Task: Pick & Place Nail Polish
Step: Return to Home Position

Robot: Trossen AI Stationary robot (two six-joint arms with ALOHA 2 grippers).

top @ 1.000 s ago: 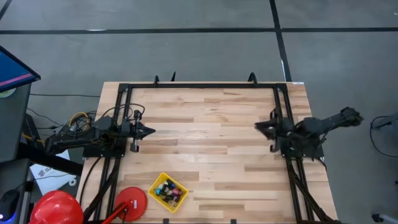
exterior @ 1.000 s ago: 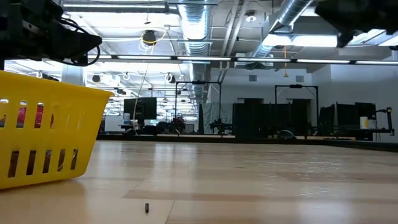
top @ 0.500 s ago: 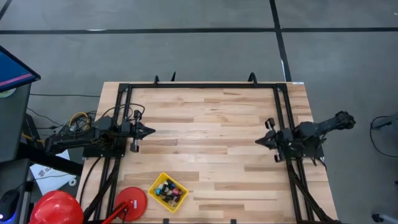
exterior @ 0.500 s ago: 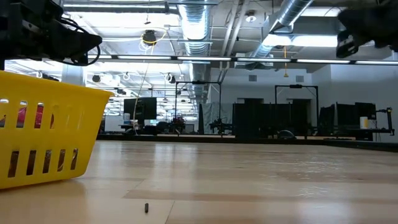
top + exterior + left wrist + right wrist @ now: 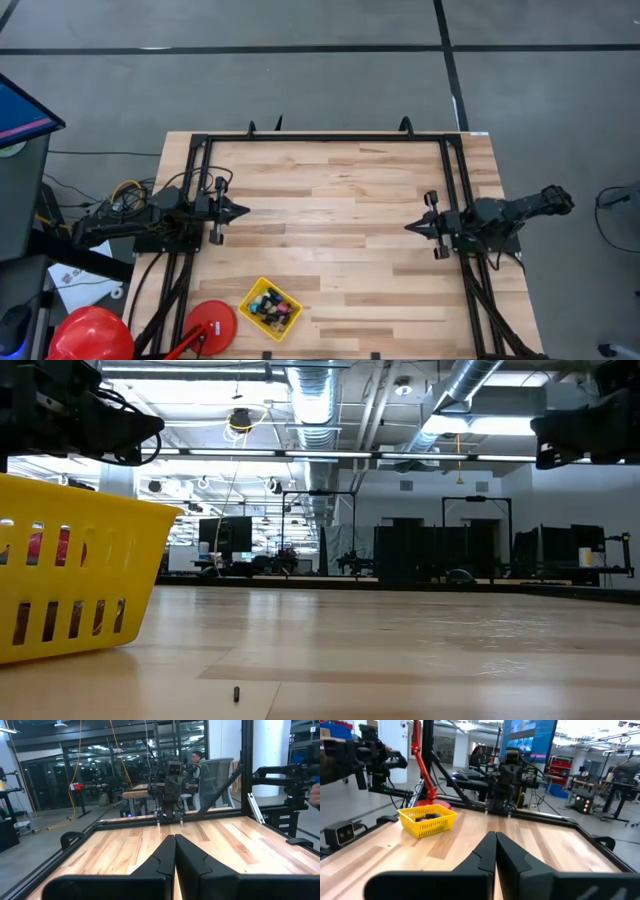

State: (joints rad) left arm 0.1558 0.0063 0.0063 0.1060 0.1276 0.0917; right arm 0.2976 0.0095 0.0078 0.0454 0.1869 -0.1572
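Note:
The nail polish (image 5: 270, 306) is a heap of small coloured bottles inside a yellow slotted basket (image 5: 250, 296) near the table's near edge, left of the middle. The right wrist view shows the basket (image 5: 427, 826) with dark bottles (image 5: 427, 816) in it. My left gripper (image 5: 244, 211) hovers shut at the table's left side, pointing level toward the right. My right gripper (image 5: 410, 227) hovers shut at the right side, pointing level toward the left. Both are far from the basket, with nothing between their fingers (image 5: 175, 837) (image 5: 495, 834).
A black frame (image 5: 330, 137) runs round the wooden tabletop. A red round-based lamp (image 5: 210, 322) sits beside the basket, and its red shade hangs off the near left corner. A tiny dark piece (image 5: 236, 693) lies on the boards. People sit beyond the table.
My right gripper has come down and shifted a little toward the table's near edge, levelling out as it sank. My left gripper, the basket and the bottles have kept still.

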